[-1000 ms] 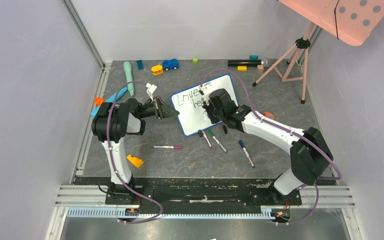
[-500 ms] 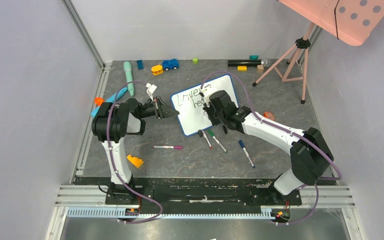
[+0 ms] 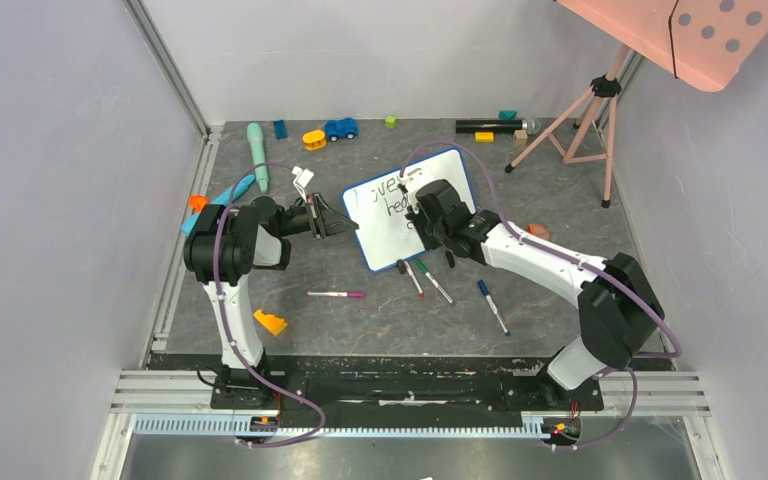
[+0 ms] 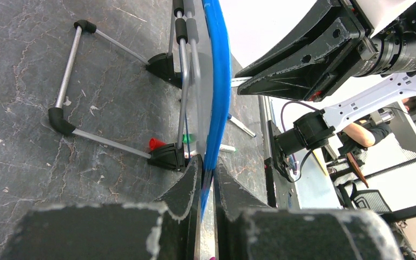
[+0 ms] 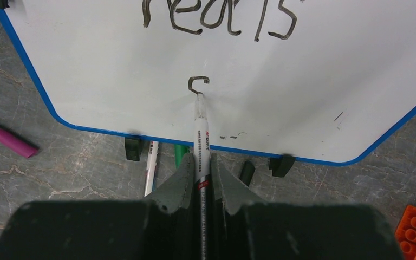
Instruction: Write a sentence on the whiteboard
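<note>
The whiteboard (image 3: pixel 385 235), blue-framed, stands tilted on black feet at mid-table. My left gripper (image 3: pixel 346 226) is shut on its left edge; the left wrist view shows the blue frame (image 4: pixel 217 81) pinched between the jaws (image 4: pixel 207 173). My right gripper (image 3: pixel 422 222) is shut on a white-barrelled marker (image 5: pixel 200 138) with its tip on the board (image 5: pixel 103 65). The sentence reads "Love" (image 3: pixel 375 192) and below it "heals" (image 5: pixel 216 16). A small hook-shaped stroke (image 5: pixel 197 81) sits at the marker tip, under "heals".
Loose markers lie in front of the board: a pink-capped one (image 3: pixel 337 294), red and green ones (image 3: pixel 425 280) and a blue one (image 3: pixel 493 305). An orange wedge (image 3: pixel 270 322) lies near left. A pink tripod (image 3: pixel 580 115) stands back right. Toys line the back edge (image 3: pixel 340 128).
My right gripper with the marker has shifted slightly left and down the board. The left arm and the board have not moved.
</note>
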Controlling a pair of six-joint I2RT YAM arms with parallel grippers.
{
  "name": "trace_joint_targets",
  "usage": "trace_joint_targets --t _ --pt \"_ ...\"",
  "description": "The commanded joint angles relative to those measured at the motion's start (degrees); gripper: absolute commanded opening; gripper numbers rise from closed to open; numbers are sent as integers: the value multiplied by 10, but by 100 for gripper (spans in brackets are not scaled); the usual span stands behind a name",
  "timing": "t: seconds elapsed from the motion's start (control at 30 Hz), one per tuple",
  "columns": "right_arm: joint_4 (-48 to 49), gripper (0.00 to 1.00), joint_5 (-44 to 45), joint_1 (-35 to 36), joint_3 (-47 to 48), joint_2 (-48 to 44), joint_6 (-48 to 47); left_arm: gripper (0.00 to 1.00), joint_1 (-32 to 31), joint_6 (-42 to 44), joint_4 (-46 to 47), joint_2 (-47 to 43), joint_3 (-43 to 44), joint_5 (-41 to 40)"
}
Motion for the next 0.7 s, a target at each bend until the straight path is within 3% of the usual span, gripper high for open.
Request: trace_joint_targets --t 0.0,0.67 --pt "15 0 24 -8 33 16 -3 2 -3 2 26 -4 -3 43" --pt "20 0 21 -14 42 12 2 2 -3 3 26 -4 -3 44"
